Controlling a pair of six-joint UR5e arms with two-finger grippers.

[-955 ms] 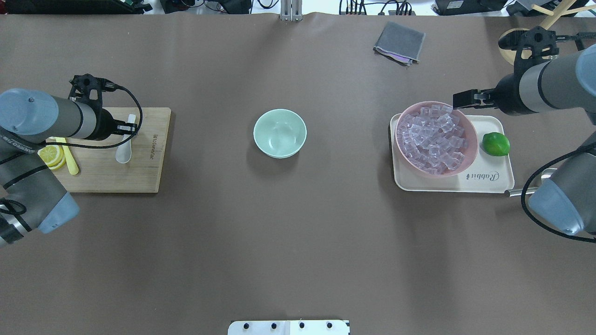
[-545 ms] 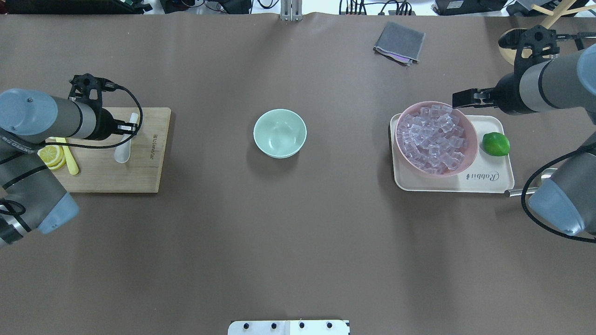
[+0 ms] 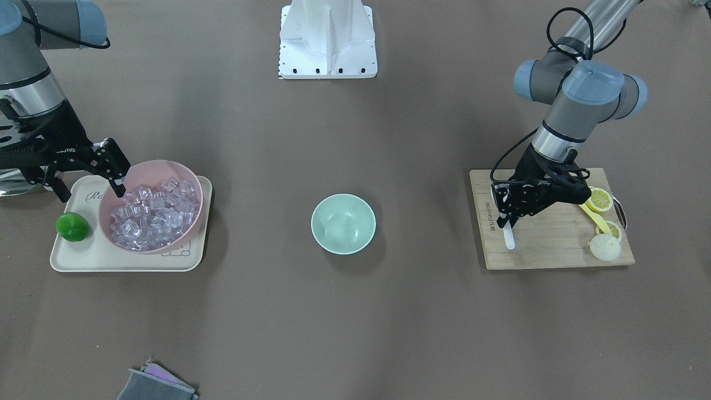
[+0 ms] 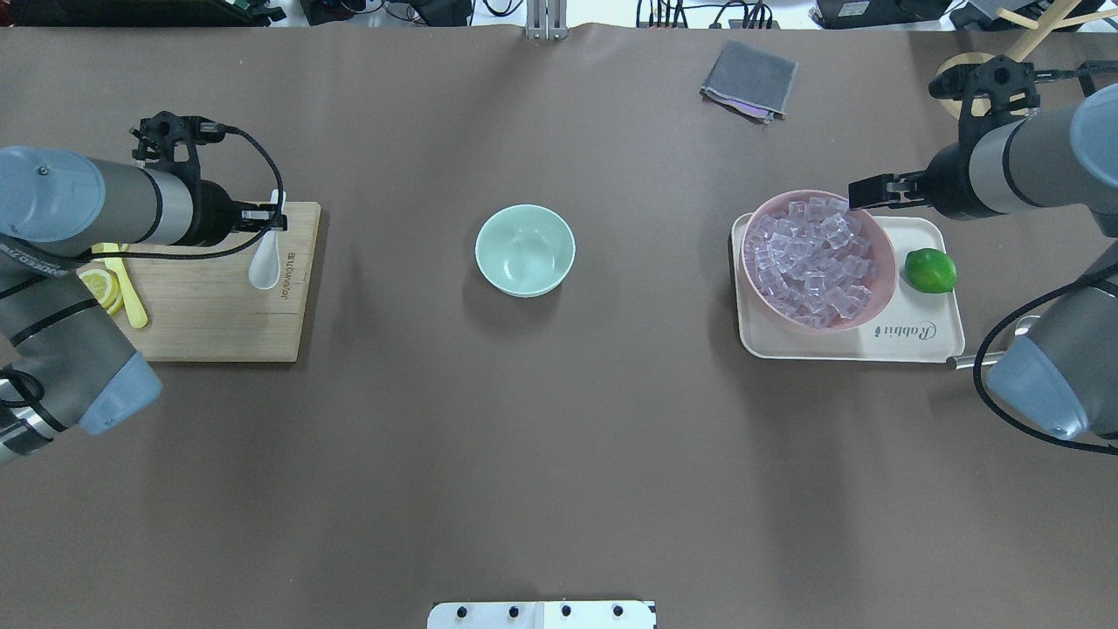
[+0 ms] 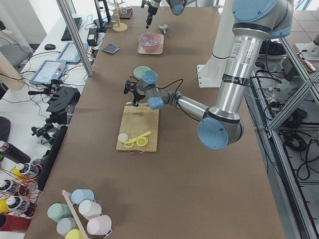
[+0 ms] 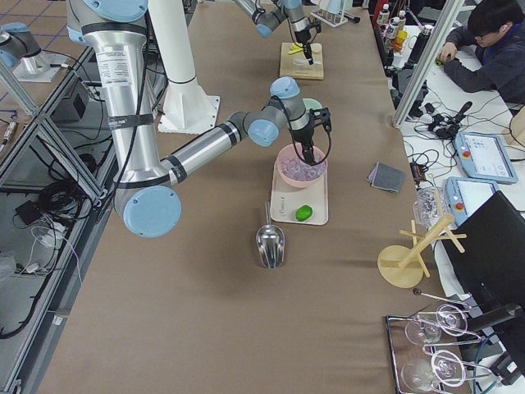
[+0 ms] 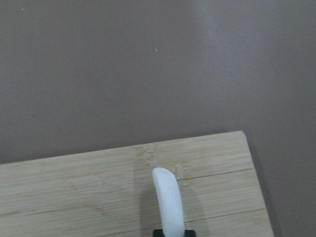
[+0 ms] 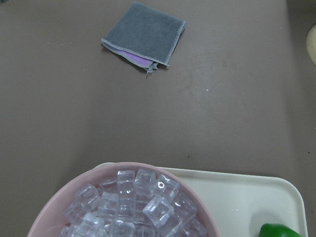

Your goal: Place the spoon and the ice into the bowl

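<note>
My left gripper [image 4: 272, 218] is shut on the handle of the white spoon [image 4: 265, 264] and holds it above the right far corner of the wooden cutting board [image 4: 210, 328]. The spoon handle shows in the left wrist view [image 7: 168, 207]. The mint-green bowl [image 4: 525, 251] stands empty at the table's middle. My right gripper [image 3: 89, 186] is open and empty over the far rim of the pink bowl [image 4: 882, 288]. That bowl is full of clear ice cubes [image 4: 812, 253], which also show in the right wrist view [image 8: 148, 205].
The pink bowl and a lime [image 4: 930, 270] sit on a cream tray [image 4: 917, 341]. Lemon slices [image 4: 94, 286] and a yellow utensil [image 4: 133, 306] lie on the board's left. A grey cloth [image 4: 749, 79] lies far right. A metal scoop [image 6: 269, 242] lies beside the tray.
My left gripper has lifted the spoon off the board and carried it right and farther away. My right gripper has stayed over the pink bowl's far rim.
</note>
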